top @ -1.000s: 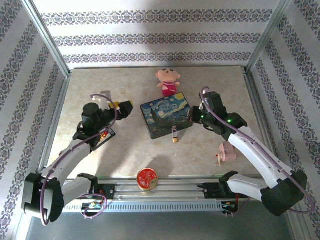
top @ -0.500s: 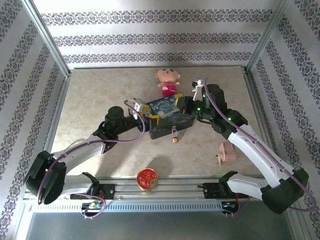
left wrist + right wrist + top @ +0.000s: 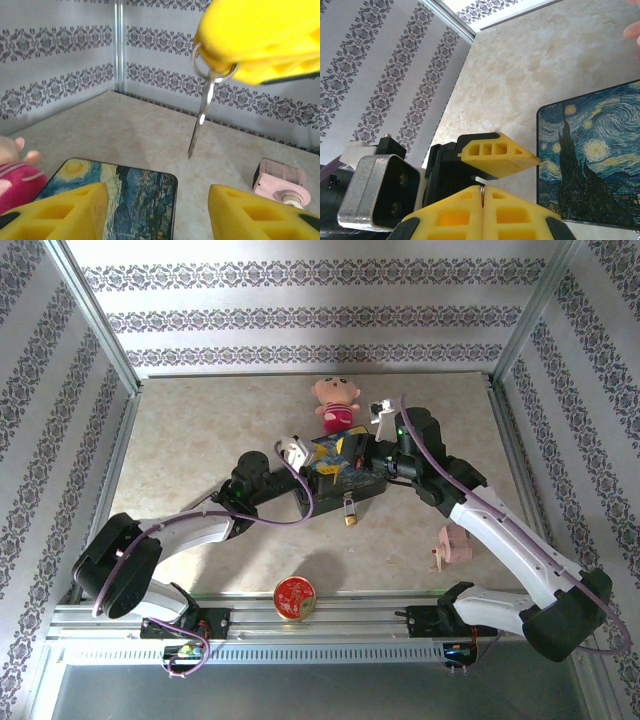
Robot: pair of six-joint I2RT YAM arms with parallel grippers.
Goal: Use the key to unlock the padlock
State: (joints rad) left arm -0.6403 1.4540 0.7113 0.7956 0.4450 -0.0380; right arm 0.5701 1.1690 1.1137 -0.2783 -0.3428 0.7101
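The right gripper (image 3: pixel 482 196) clamps the key (image 3: pixel 200 114) by its ring, blade dangling before the left gripper (image 3: pixel 157 210), whose fingers are spread. The padlock (image 3: pixel 349 510) hangs below and nearside of both. Light, rigid and likely slippery, it is best pinched across its brass body.

A beige marbled table (image 3: pixel 190 430) sits under even, soft light. White walls (image 3: pixel 300 300) with grey floral stripes close it in behind and on both sides. Silvery metal posts (image 3: pixel 95 318) rise from the table's far corners
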